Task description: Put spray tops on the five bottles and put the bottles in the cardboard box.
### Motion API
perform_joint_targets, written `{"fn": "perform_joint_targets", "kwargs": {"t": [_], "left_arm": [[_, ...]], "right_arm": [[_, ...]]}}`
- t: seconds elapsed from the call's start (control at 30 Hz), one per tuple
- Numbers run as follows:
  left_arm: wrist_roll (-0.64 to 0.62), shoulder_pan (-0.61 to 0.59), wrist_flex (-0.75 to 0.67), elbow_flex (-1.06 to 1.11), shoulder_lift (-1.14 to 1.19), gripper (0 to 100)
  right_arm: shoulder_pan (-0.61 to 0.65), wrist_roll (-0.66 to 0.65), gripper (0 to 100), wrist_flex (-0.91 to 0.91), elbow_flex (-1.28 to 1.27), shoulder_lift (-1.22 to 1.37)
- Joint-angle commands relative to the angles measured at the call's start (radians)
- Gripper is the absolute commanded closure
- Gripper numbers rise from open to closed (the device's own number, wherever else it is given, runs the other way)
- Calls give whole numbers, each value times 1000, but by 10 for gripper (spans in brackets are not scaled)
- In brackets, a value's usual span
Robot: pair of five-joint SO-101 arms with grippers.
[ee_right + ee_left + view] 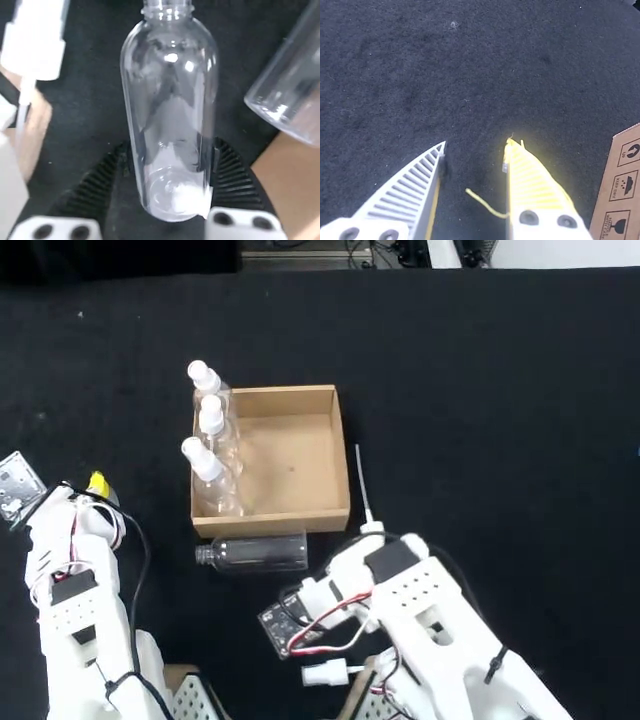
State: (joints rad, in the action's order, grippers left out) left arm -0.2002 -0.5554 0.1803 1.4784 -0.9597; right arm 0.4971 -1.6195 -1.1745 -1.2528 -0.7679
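Note:
Three clear bottles with white spray tops (212,445) stand along one inner wall of the open cardboard box (300,455). A topless bottle (252,552) lies on the table in front of the box. A loose spray top with a long tube (366,502) lies beside the box, and another spray top (326,674) (36,42) lies near the table's front edge. My right gripper (170,165) is part open around a topless clear bottle (170,105), near its base. My left gripper (475,150) (88,490) stands open over bare table, nothing between its fingers.
A second clear bottle (287,95) lies close beside the one between my right gripper's fingers. The table is covered in black cloth (500,400). A corner of the printed box wall (622,190) sits beside my left gripper. Brown cardboard pieces (185,678) lie at the front edge between the arms.

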Motion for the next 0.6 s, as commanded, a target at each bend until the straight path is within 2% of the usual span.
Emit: {"fn": "perform_joint_targets", "kwargs": {"t": [0.0, 0.23, 0.4, 0.57], "left_arm": [[2, -5, -21, -16, -20, 838], [2, -7, -21, -16, -20, 838], [2, -7, -21, -15, -20, 838], [2, -7, -21, -15, -20, 838]], "right_arm": [[17, 2, 818, 5, -76, 2], [14, 117, 819, -21, -25, 1], [14, 121, 826, -161, 88, 1], [12, 121, 946, -244, 143, 1]]}}
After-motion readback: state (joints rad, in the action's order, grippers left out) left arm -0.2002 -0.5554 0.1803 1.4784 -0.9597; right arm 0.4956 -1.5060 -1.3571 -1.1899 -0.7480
